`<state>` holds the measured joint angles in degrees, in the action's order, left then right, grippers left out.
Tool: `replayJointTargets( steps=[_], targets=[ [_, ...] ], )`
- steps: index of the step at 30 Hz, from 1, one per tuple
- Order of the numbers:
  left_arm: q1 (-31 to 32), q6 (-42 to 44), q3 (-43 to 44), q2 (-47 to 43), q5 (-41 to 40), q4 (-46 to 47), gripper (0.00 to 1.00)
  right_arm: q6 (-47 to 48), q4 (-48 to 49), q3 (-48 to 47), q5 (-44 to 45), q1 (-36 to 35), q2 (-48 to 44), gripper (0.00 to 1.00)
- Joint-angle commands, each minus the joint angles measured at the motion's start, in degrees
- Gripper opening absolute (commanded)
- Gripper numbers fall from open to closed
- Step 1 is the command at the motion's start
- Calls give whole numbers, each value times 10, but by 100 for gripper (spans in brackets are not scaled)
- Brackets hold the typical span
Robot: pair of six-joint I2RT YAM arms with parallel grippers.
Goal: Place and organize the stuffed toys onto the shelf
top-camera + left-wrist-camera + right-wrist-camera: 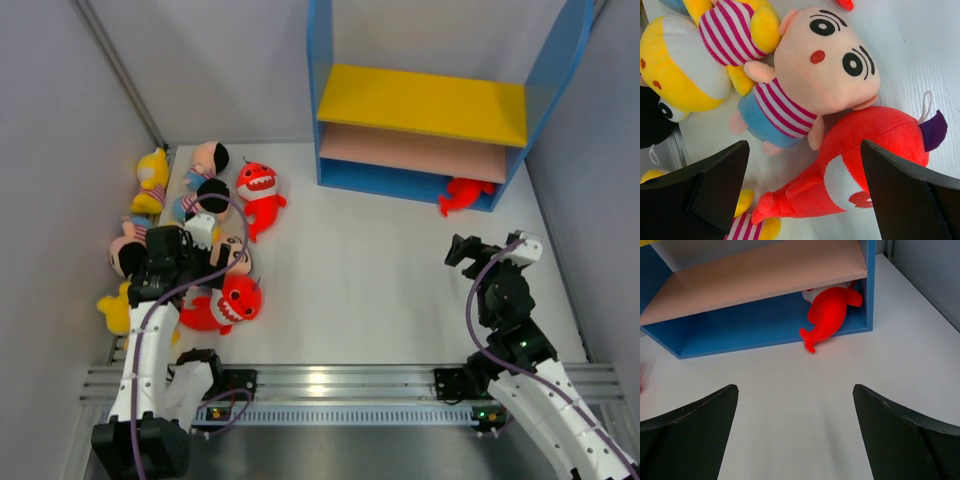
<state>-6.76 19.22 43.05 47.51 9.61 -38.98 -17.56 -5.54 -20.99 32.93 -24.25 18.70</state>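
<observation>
Basically one toy is shelved and the rest are not. The shelf (322, 90) stands at the far right of the counter (370, 280). A shelved red shark (830, 315) lies in its bottom compartment against the right panel, with its tail poking out over the front edge. It looks dropped in rather than tidied. No toys show on the yellow board (420, 103) or the pinkish board (410, 152).

The right pincer (462, 250) is spread open and empty. It is held well above the counter, facing that compartment but well apart from it. It is probably parked there because the remaining toys are out of its reach.

The left pincer (802, 170) is also wide open, gripping nothing, and hangs over the toy pile at the left wall. Its jaws are aimed at the boy doll beside the near red shark (875, 150), so that is likely the next pick.

What's in the way:
- The near red shark's back rests against the doll's head and arm, so closing could catch both.
- A yellow figure (680, 70) lies just beside the doll.
- A second striped yellow toy (747, 222) pokes in under the left finger (715, 175).

More of the pile:
- Another red shark (258, 190) lies further back.
- Two more dolls (208, 175) lie there too.
- A far yellow toy (152, 175) sits against the wall.

Judgement: the task is at an early stage.
</observation>
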Motion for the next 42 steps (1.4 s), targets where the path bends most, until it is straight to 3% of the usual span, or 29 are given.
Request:
replayJointTargets(
  steps=[1,9,13,15,16,20,23,28,30,32,34,35,36,37,42],
  targets=[
    [-4,0,-2,-11,8,18,99,9,-2,-30,-7,6,-8,99],
    [-3,5,102,16,64,-2,99,-43,35,-58,-64,6,-37,99],
    [-1,116,152,30,160,-89,99,-19,113,-60,-219,6,-47,99],
    [28,130,156,43,130,-119,99,-16,117,-69,-277,5,-24,99],
    [49,130,151,49,62,-120,99,-12,113,-83,-296,5,-10,100],
    [196,129,108,88,-76,-115,99,-12,95,-122,-393,5,79,99],
    [237,156,92,117,-104,-118,99,-30,112,-128,-436,4,135,99],
    [255,204,57,115,-54,-137,99,-42,134,-115,-435,-4,168,99],
    [272,207,29,146,-84,-136,99,-41,129,-118,-430,-8,178,99],
    [290,191,14,186,-134,-131,90,-39,127,-118,-430,-12,180,99],
    [291,176,19,198,-135,-130,67,-35,129,-111,-437,-15,179,99],
    [290,168,30,196,-128,-130,33,-34,130,-107,-439,-18,178,99],
    [291,167,35,193,-108,-130,11,-34,130,-100,-439,-20,174,99],
    [290,166,42,189,-101,-130,0,-30,130,-96,-437,-22,174,99],
    [290,144,95,167,-117,-130,0,-7,114,-103,-435,-27,193,99]
  ],
)
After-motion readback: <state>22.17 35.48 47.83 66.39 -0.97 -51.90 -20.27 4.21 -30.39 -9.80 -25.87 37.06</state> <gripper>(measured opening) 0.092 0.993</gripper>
